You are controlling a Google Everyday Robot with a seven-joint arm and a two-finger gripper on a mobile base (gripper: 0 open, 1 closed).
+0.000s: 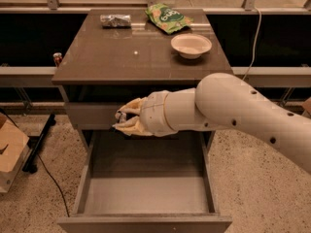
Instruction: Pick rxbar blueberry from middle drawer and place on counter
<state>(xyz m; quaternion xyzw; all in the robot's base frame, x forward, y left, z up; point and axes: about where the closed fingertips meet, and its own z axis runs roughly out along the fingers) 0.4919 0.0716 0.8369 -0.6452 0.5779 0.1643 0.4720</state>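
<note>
My gripper (pixel 122 121) hangs in front of the plain upper drawer front, above the back of the open middle drawer (pixel 146 223). Its cream fingers (pixel 130 105) are closed on a small dark bar with a pale marking, the rxbar blueberry (pixel 123 116), which is mostly hidden between them. The drawer's grey floor shows nothing lying on it. The counter (pixel 121 57) is above and behind the gripper. My white arm comes in from the right and crosses above the drawer.
On the counter are a crumpled silver foil packet (pixel 115 20) at the back left, a green snack bag (pixel 168 17) at the back and a white bowl (pixel 191 45) at the right. A cardboard box (pixel 9 149) and a black cable lie on the floor to the left.
</note>
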